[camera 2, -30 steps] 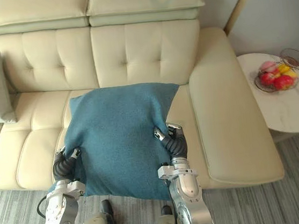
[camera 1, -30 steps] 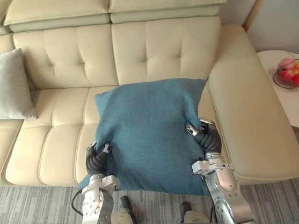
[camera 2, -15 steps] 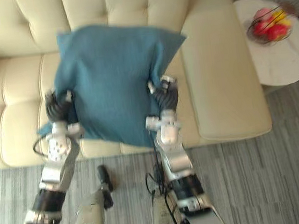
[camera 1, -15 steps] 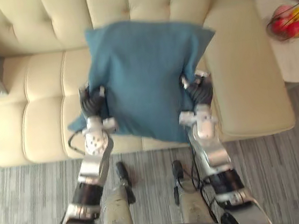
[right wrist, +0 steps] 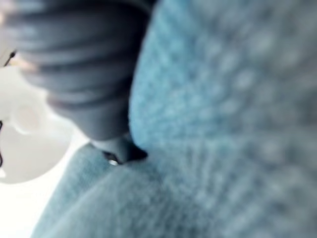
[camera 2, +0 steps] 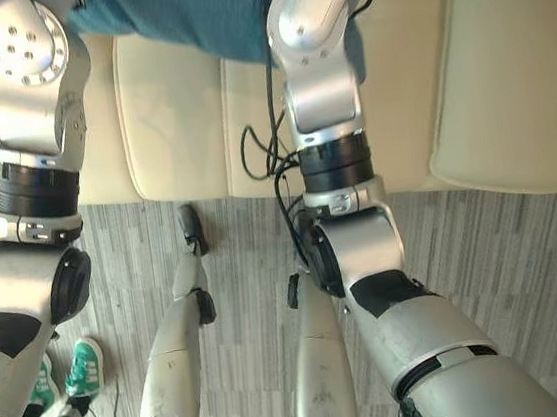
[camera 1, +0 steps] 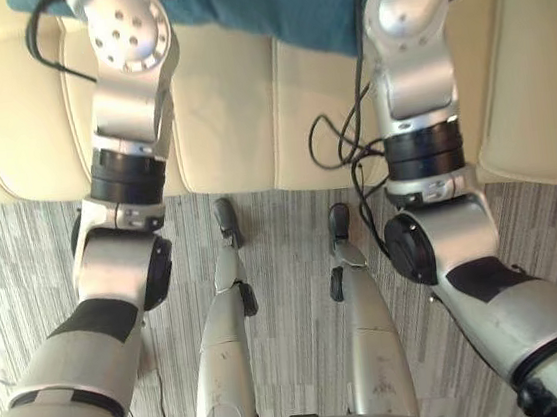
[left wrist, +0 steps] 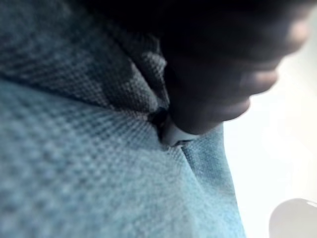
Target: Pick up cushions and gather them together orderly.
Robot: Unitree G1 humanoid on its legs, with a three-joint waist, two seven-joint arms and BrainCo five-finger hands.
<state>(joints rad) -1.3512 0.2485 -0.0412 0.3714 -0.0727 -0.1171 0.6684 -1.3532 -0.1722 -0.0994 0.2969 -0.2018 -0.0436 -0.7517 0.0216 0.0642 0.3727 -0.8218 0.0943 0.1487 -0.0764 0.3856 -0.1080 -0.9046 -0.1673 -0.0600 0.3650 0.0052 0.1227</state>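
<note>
Cushion [camera 1: 265, 4] sits over the sofa [camera 1: 229, 124] seat, with my left hand [left wrist: 223, 59] and right hand [right wrist: 84, 64] pressed into its cloth. Clasp of either: closed on the cloth. Recommendation: hold both sides level and carry it clear of the sofa, no dragging.

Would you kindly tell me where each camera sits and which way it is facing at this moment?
Left eye view: on the head, facing steeply down at carpet and sofa edge; left arm and right arm rise through it.
Right eye view: beside it, same aim; both share the blue cushion at the top edge.
Left wrist view: on that wrist, pressed close to the cushion; left hand shows.
Right wrist view: likewise, with the right hand.
</note>
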